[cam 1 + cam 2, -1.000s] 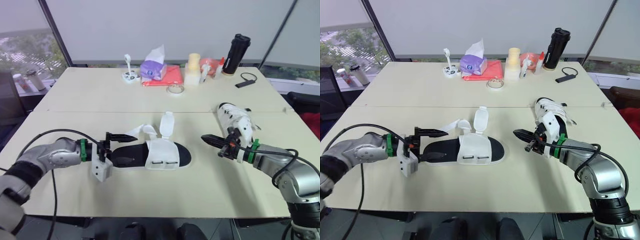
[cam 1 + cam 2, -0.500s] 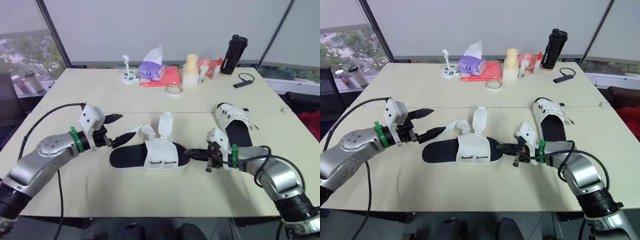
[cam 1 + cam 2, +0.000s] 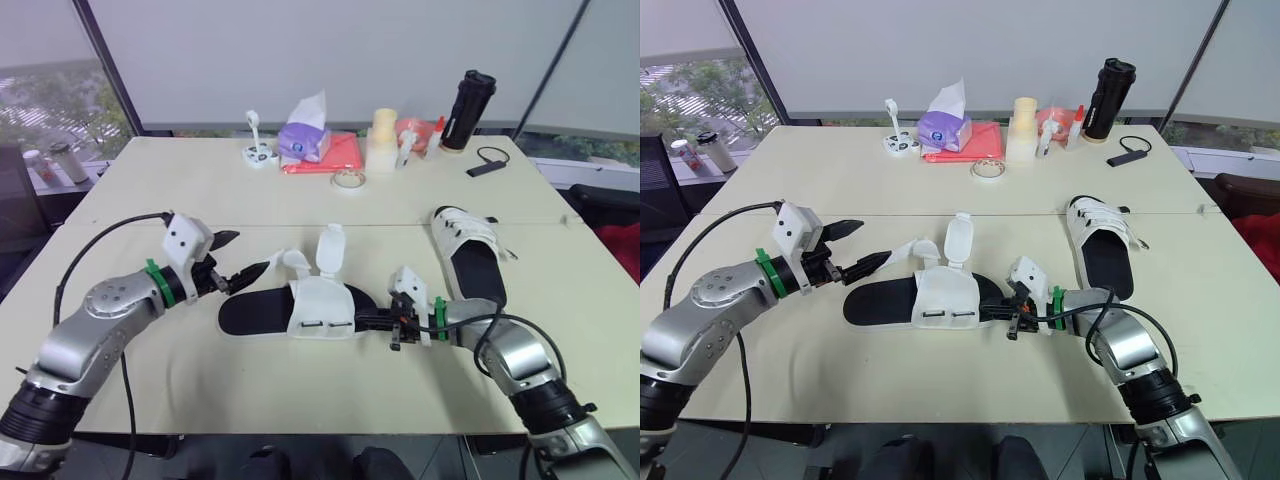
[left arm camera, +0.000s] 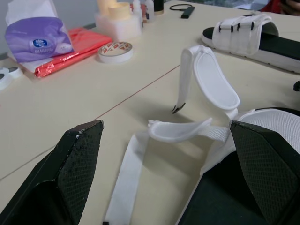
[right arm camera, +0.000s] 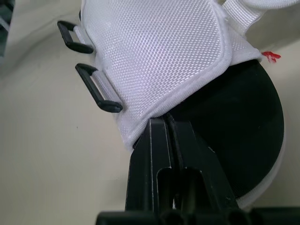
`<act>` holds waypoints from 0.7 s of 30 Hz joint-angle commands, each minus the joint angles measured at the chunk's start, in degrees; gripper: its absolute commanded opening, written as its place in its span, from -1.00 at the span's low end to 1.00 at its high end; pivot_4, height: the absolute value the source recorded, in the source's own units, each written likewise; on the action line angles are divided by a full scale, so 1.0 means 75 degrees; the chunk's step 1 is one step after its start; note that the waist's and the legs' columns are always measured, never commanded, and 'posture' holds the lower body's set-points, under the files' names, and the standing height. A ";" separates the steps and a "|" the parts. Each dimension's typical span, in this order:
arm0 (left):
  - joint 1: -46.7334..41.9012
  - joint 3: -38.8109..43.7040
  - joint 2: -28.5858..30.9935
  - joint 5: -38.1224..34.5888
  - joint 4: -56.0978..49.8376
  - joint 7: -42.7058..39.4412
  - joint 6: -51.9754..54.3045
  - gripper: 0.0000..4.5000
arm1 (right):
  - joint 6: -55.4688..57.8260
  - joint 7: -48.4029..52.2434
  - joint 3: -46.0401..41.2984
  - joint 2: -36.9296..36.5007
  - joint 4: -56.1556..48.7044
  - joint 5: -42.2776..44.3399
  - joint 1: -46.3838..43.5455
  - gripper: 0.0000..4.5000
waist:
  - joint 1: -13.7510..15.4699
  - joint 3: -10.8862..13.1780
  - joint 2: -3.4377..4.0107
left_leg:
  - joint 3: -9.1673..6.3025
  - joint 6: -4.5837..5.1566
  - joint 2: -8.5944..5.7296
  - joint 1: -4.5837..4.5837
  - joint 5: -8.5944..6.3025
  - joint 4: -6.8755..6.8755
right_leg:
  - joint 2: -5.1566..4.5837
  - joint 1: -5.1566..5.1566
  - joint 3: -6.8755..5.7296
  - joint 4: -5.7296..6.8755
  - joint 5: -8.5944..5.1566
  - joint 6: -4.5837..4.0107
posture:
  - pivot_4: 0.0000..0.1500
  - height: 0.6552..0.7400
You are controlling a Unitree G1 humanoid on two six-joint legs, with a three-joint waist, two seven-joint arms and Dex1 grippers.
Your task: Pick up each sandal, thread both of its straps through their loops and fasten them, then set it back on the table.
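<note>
An unfastened sandal (image 3: 322, 303) with a black sole and white upper lies flat mid-table. Its two loose straps (image 3: 333, 248) stand up at the far side, and two black loops (image 5: 96, 89) sit on the near edge of the upper. My left gripper (image 3: 243, 255) is open just left of the straps, which lie ahead of its fingers (image 4: 77, 159) without touching them. My right gripper (image 3: 372, 320) is shut, lying low over the toe end with its tip against the upper's edge (image 5: 159, 123). A second sandal (image 3: 470, 248) lies to the right with its straps across.
Along the table's (image 3: 180, 200) far side stand a purple tissue pack (image 3: 306, 135), a red pouch (image 3: 335, 152), a tape roll (image 3: 350, 179), stacked cups (image 3: 383, 135), a black bottle (image 3: 468, 108) and a small black device with a cable (image 3: 487, 165).
My left gripper moved from the sandal's heel up to the loose straps. My right gripper swung left from beside the second sandal to the first sandal's toe.
</note>
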 commanded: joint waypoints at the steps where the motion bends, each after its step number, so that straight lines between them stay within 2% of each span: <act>1: -0.0078 0.0387 -0.0161 0.0271 -0.0260 -0.0128 0.0120 1.00 | -0.0267 0.0129 -0.0053 0.0246 0.0225 0.0007 -0.0171 -0.97 | -0.0003 0.0000 0.0000 | 0.0000 0.0000 0.0000 0.0001 0.0000 0.0000 | 0.0000 0.0001 0.0000 0.0000 0.0000 0.0000 | 1.00 1.00; 7: 0.0040 0.0478 -0.0325 0.0777 -0.0272 -0.0444 0.0252 1.00 | -0.1012 0.0290 0.0046 0.0228 0.0973 -0.0538 -0.0380 -0.97 | 0.0007 -0.0001 -0.0001 | 0.0001 0.0000 0.0000 0.0003 0.0000 0.0000 | -0.0003 0.0002 0.0000 0.0000 0.0000 -0.0001 | 1.00 1.00; 14: 0.0244 0.0558 -0.0063 0.1730 0.0034 -0.1214 -0.0248 1.00 | -0.0926 0.0361 -0.0246 -0.0021 0.0856 -0.0416 -0.0235 -0.97 | 0.0048 -0.0001 -0.0001 | 0.0002 -0.0001 -0.0003 0.0002 0.0000 0.0000 | -0.0009 0.0003 -0.0001 -0.0001 0.0000 -0.0001 | 1.00 1.00; 21: 0.0050 0.0606 -0.0316 0.2005 0.0139 -0.1487 -0.0279 1.00 | -0.0424 0.0080 -0.0751 0.0145 0.0304 0.0110 -0.0155 -0.97 | 0.0043 -0.0001 -0.0001 | 0.0001 0.0000 -0.0011 0.0000 0.0000 -0.0001 | -0.0021 0.0006 -0.0003 -0.0006 0.0000 -0.0001 | 1.00 1.00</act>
